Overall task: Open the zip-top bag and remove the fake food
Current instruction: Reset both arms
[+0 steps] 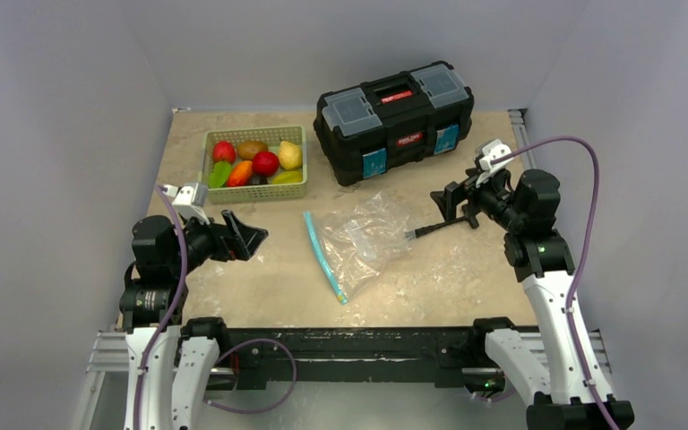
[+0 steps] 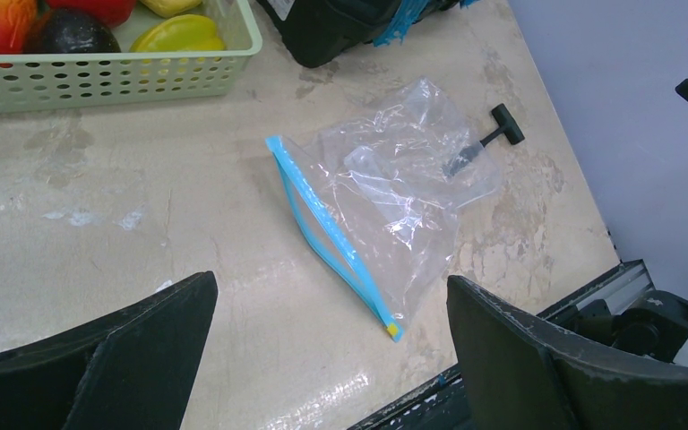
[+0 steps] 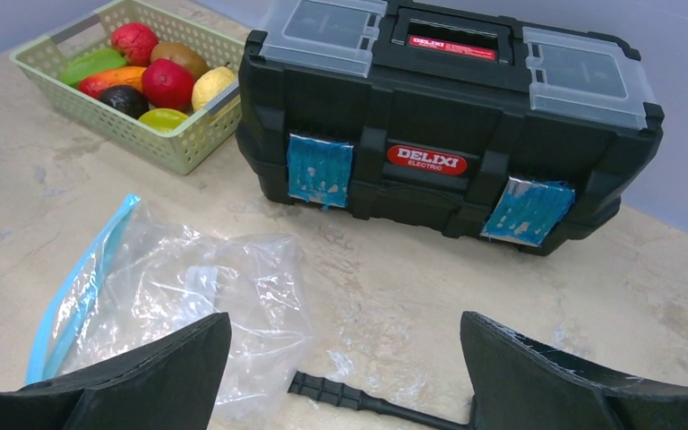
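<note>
The zip-top bag [image 1: 363, 240] lies flat and crumpled in the middle of the table, its teal zip strip [image 1: 322, 255] on the left side. Nothing shows inside the bag [image 2: 394, 179], which also appears in the right wrist view [image 3: 188, 287]. The fake food [image 1: 265, 162] sits in a green basket [image 1: 255, 194] at the back left, seen again from the left wrist [image 2: 175, 34] and from the right wrist [image 3: 167, 83]. My left gripper [image 1: 246, 235] hangs open to the left of the bag [image 2: 330, 282]. My right gripper [image 1: 452, 204] is open to the bag's right [image 3: 345, 318]. Neither touches anything.
A black toolbox [image 1: 394, 116] stands shut at the back, right of the basket [image 3: 179, 148]. A black hammer [image 1: 430, 227] lies on the table under the right gripper, its handle end touching the bag's right edge [image 3: 367, 400]. The table's near edge is a black rail [image 1: 349, 345].
</note>
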`<action>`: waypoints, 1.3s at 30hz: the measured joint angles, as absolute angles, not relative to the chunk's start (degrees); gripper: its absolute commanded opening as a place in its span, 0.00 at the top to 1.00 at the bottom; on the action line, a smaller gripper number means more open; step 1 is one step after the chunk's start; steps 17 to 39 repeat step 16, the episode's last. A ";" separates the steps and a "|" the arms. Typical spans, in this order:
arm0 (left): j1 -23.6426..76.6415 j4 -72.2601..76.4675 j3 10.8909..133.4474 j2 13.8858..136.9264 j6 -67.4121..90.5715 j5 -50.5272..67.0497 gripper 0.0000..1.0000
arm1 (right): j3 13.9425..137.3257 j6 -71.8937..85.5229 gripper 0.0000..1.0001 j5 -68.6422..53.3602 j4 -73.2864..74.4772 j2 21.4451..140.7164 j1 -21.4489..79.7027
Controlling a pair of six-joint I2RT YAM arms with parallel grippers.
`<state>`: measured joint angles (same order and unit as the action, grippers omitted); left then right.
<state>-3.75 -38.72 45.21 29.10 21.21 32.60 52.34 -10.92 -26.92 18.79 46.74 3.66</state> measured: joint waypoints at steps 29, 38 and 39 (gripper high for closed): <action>-3.75 -38.74 45.21 29.43 21.19 32.62 0.00 | 52.01 -10.94 0.01 -27.00 18.37 46.74 3.66; -3.75 -38.74 45.21 29.43 21.19 32.62 0.00 | 52.01 -10.94 0.01 -27.00 18.37 46.74 3.66; -3.75 -38.74 45.21 29.43 21.19 32.62 0.00 | 52.01 -10.94 0.01 -27.00 18.37 46.74 3.66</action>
